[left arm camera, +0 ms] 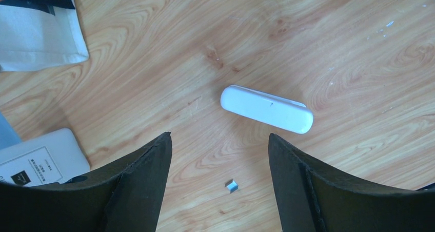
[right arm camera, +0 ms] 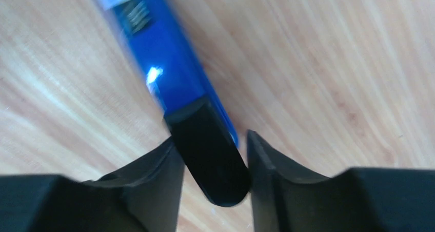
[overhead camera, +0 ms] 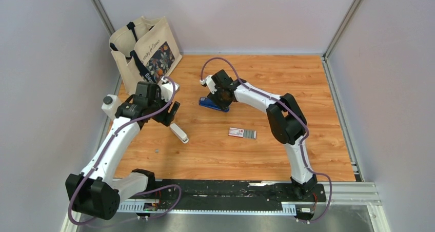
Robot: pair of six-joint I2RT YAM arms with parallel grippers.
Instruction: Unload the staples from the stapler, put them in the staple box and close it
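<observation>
Right wrist: right gripper (right arm camera: 213, 145) closing on the stapler's (right arm camera: 174, 73) black end

The stapler's long axis runs from the frame's upper left down to the black end, which the jaws are closing on from both sides. Only the top external view places it left of centre on the table (overhead camera: 308, 155). The left gripper (left arm camera: 219, 145), farther off, hangs wide open and empty over a white bar (left arm camera: 267, 109).
</observation>
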